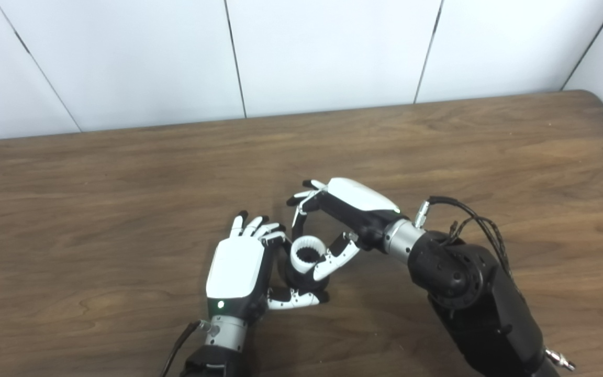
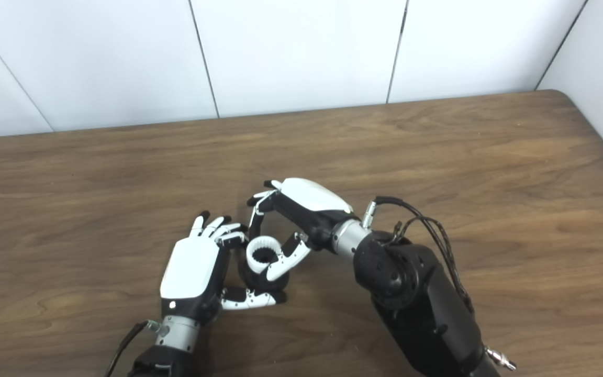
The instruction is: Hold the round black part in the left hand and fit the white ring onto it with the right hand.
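Note:
My left hand [image 1: 238, 267] is at the front middle of the table, back up, open beside the round black part [image 1: 309, 283], with its thumb under the part's near side. The white ring [image 1: 306, 252], toothed inside, sits on top of the black part. My right hand [image 1: 346, 209] reaches in from the right and pinches the ring between its thumb on the right and a finger curved over the far side. The same grouping shows in the right eye view, with the ring [image 2: 263, 250] between the left hand [image 2: 191, 269] and the right hand [image 2: 304, 207].
The brown wooden table [image 1: 123, 183] runs to a white panelled wall [image 1: 333, 52] at the back. Its rounded far right corner [image 1: 589, 94] is in view. A black cable loops off my right wrist [image 1: 469, 214].

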Tool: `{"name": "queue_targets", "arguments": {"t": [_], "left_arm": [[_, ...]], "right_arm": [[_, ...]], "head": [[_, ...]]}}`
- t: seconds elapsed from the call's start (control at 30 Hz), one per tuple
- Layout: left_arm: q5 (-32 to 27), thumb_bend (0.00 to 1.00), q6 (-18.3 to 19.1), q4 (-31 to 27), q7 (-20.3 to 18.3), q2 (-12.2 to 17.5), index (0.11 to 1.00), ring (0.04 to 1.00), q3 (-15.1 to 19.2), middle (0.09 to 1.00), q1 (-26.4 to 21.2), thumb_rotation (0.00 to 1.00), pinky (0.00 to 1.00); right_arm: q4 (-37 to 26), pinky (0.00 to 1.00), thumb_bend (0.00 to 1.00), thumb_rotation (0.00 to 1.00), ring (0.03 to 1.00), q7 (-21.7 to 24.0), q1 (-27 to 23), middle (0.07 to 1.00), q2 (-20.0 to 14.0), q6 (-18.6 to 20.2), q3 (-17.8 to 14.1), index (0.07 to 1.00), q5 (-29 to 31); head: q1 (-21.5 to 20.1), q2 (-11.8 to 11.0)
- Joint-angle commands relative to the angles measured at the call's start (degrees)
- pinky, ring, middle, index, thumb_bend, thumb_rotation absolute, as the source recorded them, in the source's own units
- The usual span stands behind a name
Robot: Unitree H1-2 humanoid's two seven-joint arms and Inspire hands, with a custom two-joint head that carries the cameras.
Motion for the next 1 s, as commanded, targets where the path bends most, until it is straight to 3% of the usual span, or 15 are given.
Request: {"name": "queue_targets", "arguments": {"t": [0.0, 0.97], "left_arm": [[1.1, 0.52, -0.3, -0.7, 0.1, -0.2, 0.485, 0.89, -0.4, 0.78, -0.8, 0.06, 1.0], [0.9, 0.52, 0.5, -1.4, -0.8, -0.6, 0.484, 0.896, -0.5, 0.782, -0.9, 0.06, 1.0]], "right_arm": [[-0.4, 1.0, 0.52, 0.13, 1.0, -1.7, -1.7, 0.866, 0.3, -0.9, -0.1, 0.484, 0.3], [0.3, 1.0, 0.52, 0.13, 1.0, -0.4, -1.7, 0.873, -0.4, -0.1, -0.8, 0.484, -0.1]], "head": [[-0.1, 0.0], [-0.3, 0.4]]}}
